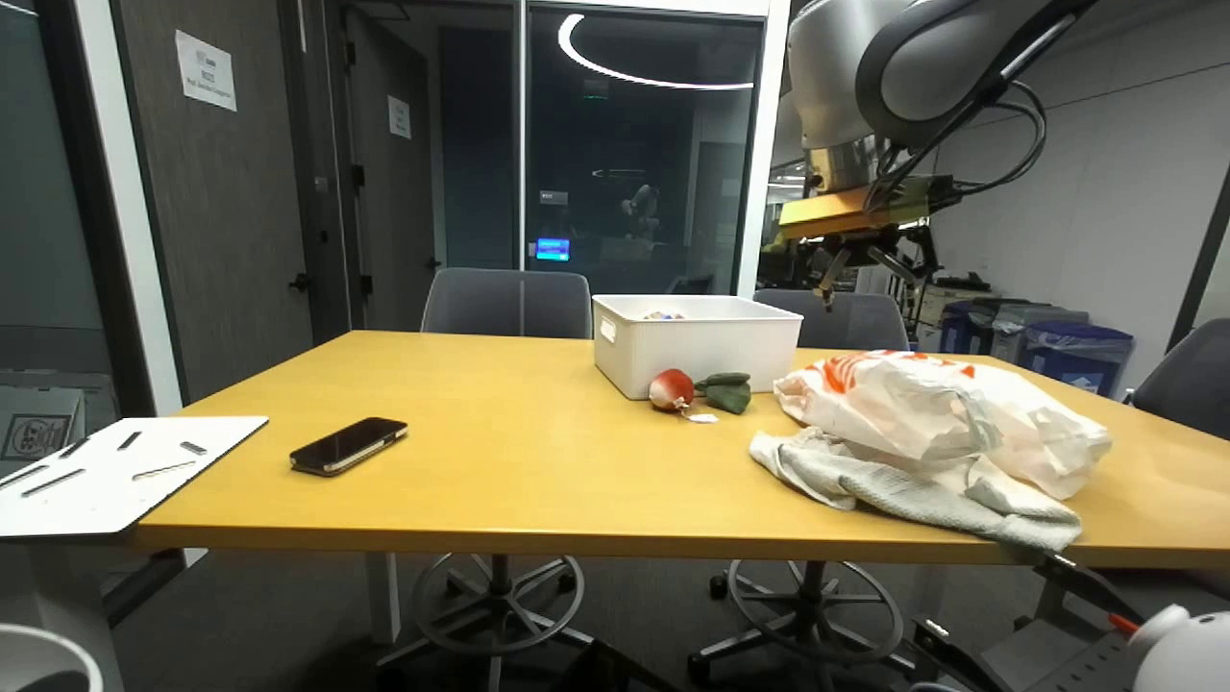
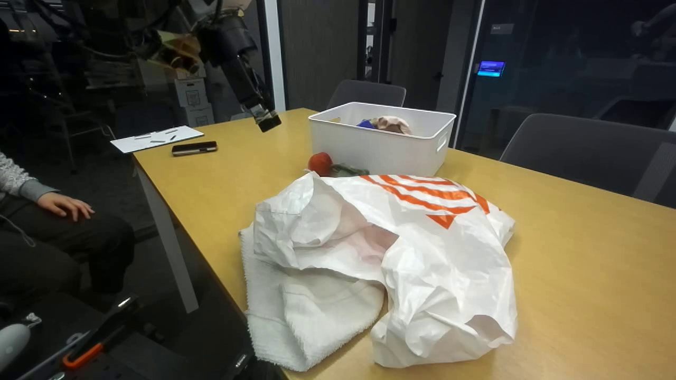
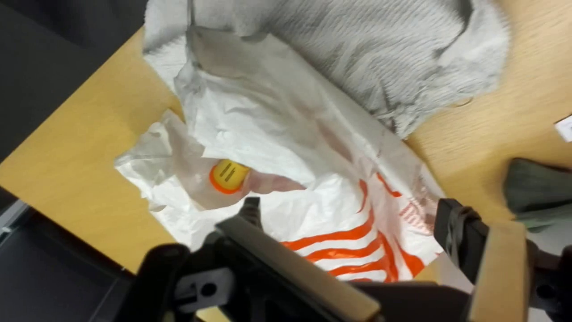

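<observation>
My gripper [image 3: 351, 219] is open and empty, with its two fingers wide apart. It hangs above the crumpled white plastic bag [image 3: 286, 120] with orange stripes and touches nothing. In an exterior view, the gripper [image 1: 870, 274] is high over the table's right part, above the bag [image 1: 922, 404]. The bag's mouth shows a yellow round thing with an orange rim [image 3: 229, 175] inside; the rest of the contents is hidden. A grey-white towel [image 3: 357, 53] lies partly under the bag. A red round thing [image 1: 672, 389] and a dark green thing [image 1: 727, 392] lie beside the white box.
A white box [image 2: 369, 148] with mixed contents [image 2: 392, 125] stands behind the bag. A black phone [image 1: 349, 445] and a white board [image 1: 125, 476] with pens lie at the table's far end. Chairs [image 1: 506, 300] stand behind the table [image 1: 500, 481]. A seated person's hand [image 2: 63, 206] shows beside it.
</observation>
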Available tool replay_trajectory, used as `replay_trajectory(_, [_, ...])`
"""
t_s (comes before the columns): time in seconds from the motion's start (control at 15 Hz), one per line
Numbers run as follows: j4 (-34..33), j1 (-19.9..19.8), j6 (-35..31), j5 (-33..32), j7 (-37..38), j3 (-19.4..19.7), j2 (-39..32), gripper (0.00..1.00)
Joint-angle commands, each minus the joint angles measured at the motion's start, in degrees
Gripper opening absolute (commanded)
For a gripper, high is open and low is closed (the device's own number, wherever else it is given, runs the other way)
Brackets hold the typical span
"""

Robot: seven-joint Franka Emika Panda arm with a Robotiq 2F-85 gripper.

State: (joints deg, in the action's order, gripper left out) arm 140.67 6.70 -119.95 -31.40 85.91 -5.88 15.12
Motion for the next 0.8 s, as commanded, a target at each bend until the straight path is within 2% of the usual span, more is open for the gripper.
replay_trajectory(0.0, [2.66, -0.56, -11.26, 5.37, -7.40, -0.04, 0.10, 1.00])
replay_trajectory(0.27, [4.59, -0.38, -27.04, 12.65, -15.44, -0.24, -6.44, 1.00])
replay_trajectory(0.4, [4.63, 0.31, -32.83, 18.53, -22.77, -0.03, -11.13, 1.00])
replay_trajectory(0.6, [4.06, 1.75, -35.82, 32.44, -36.77, -0.57, -17.42, 1.00])
replay_trajectory(0.67, [3.43, 1.93, -34.90, 37.20, -41.39, -1.29, -19.20, 1.00])
replay_trajectory(0.73, [2.27, 1.50, -31.23, 40.46, -45.98, -1.55, -20.36, 1.00])
